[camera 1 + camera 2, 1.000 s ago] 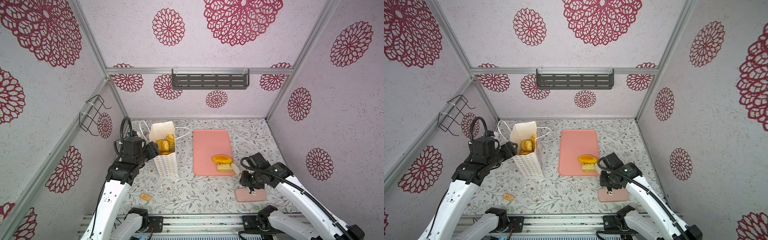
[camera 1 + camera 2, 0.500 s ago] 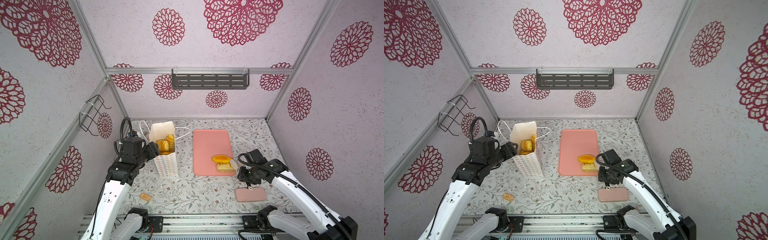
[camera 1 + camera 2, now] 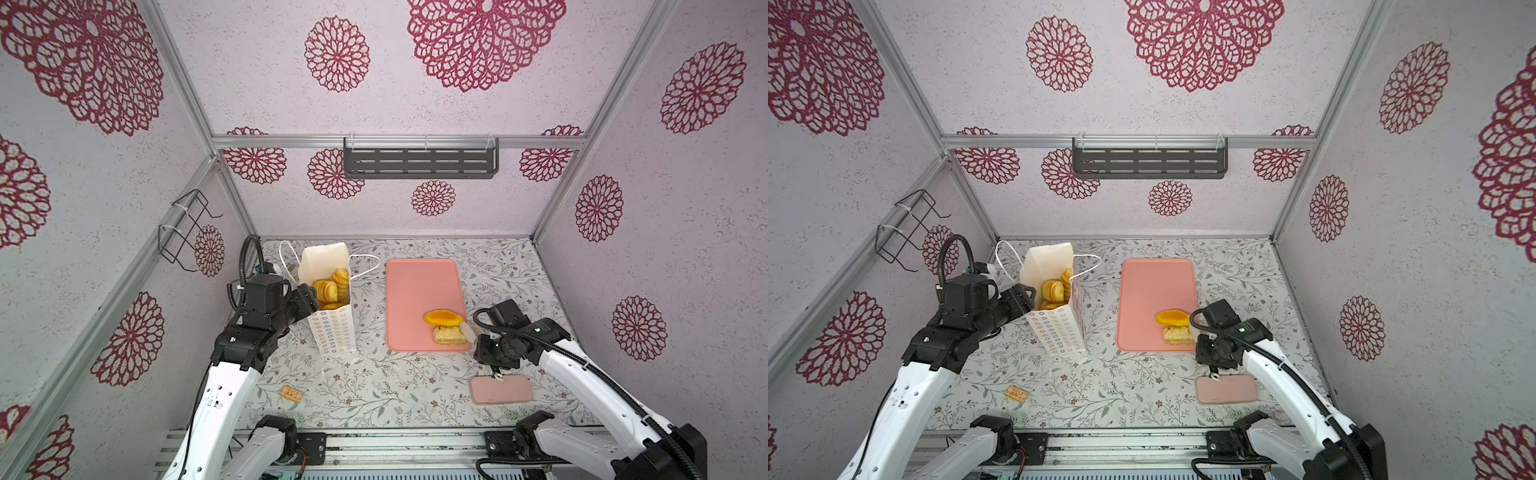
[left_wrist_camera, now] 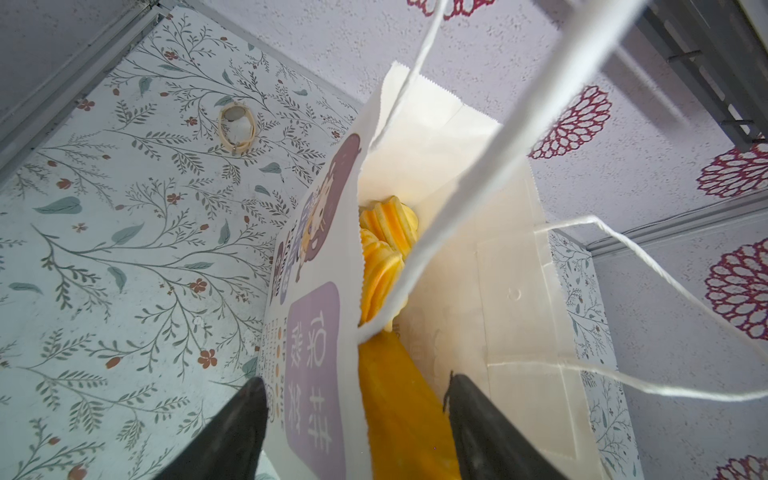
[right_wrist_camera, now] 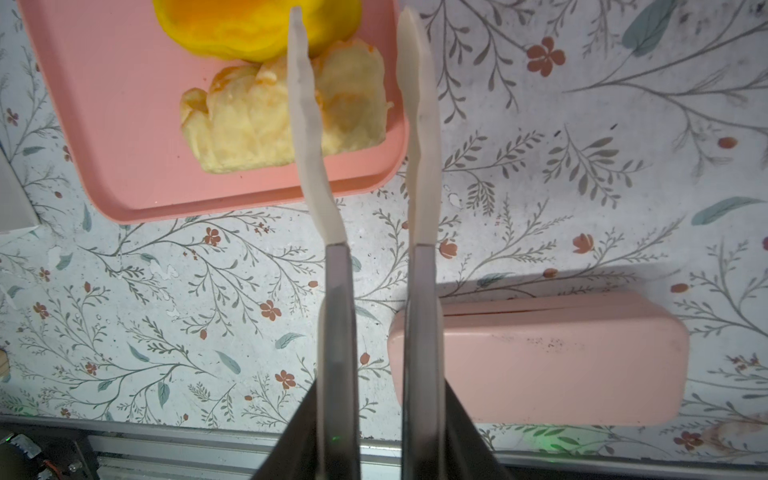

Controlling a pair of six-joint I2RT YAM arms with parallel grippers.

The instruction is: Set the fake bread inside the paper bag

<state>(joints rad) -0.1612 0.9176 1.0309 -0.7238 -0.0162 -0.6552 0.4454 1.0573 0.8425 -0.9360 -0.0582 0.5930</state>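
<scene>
Purple label on paper bag [image 4: 316,374], left wrist view only

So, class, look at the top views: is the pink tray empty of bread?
No: two pieces still lie on the pink tray, an orange-yellow pastry and a pale flaky pastry, near its front right corner.

Count on inspection: one paper bag [image 3: 334,328] holding at least three fake bread pieces [image 3: 325,289]; two bread pieces [image 3: 443,318] on one pink tray [image 3: 419,286]; one pink case [image 3: 500,389]; one small cracker [image 3: 291,393]; two grippers.
</scene>
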